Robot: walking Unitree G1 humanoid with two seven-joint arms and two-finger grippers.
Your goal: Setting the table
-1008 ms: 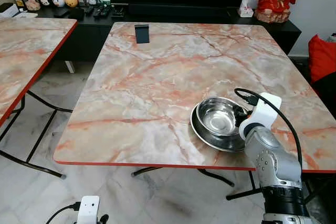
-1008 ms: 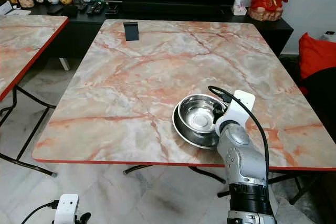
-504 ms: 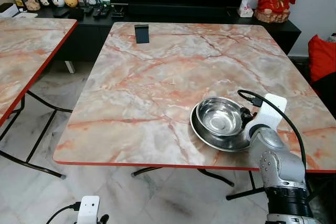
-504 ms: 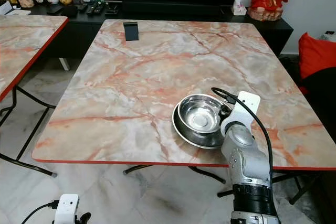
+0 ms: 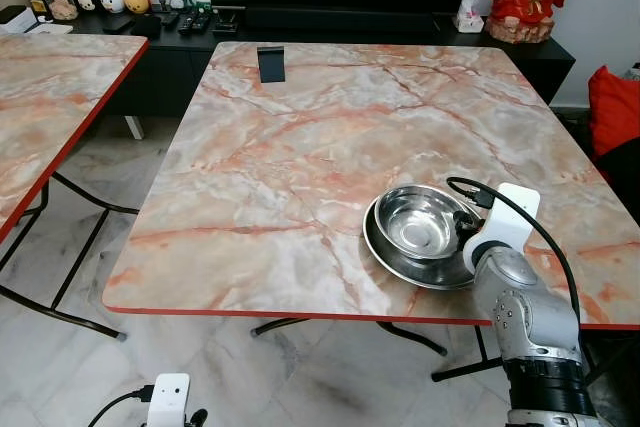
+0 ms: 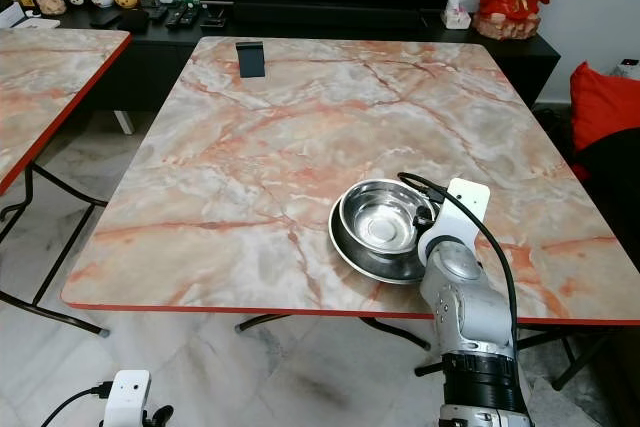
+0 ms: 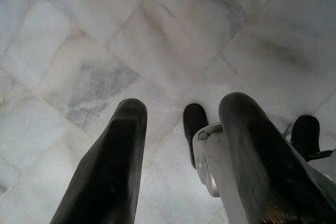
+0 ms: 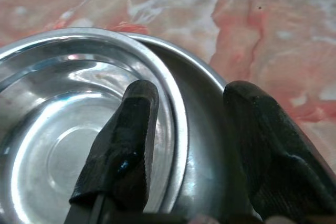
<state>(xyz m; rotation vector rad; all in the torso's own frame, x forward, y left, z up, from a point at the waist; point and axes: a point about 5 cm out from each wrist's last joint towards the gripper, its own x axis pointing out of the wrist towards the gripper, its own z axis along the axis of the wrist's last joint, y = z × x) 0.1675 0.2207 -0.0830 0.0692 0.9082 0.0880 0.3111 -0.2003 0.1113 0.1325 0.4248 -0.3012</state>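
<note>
The right tool [image 8: 186, 145] has shifted only slightly over the last second and remains at the near right rim of the steel bowl [image 5: 416, 222], which sits nested in the steel plate [image 5: 395, 254] on the desk [image 5: 300, 157]. Its fingers are apart, straddling the bowl rim, not clamped. Judgement: release or regrasp is in progress. The left tool [image 7: 181, 156] hangs idle, fingers apart, above the floor [image 7: 105, 51].
</note>
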